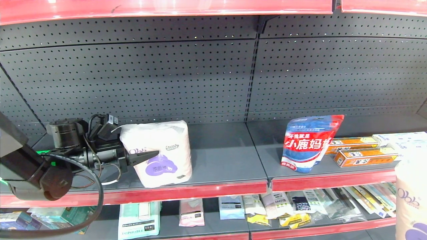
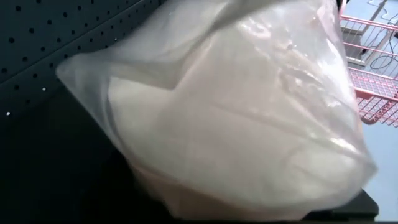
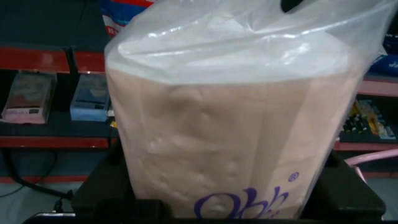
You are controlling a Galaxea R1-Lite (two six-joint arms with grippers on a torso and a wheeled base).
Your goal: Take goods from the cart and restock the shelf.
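Toilet paper pack [image 1: 160, 151] stands on the grey shelf [image 1: 227, 160] near its red front edge. Our left gripper [image 1: 146, 156] lies against the pack's left side, and it clamps the wrap. Our right gripper [image 3: 224, 208] has its fingers closed on a second pack [image 1: 411, 203], held low at the right, apart from the shelf. A blue-and-red pouch [image 1: 308, 143] stands farther right on the shelf.

white tissue pack [image 1: 160, 151] with purple print, grey shelf [image 1: 220, 160] with red edging, dotted grey pegboard [image 1: 150, 76], red-white-blue pouch [image 1: 308, 143], orange boxes [image 1: 365, 156].
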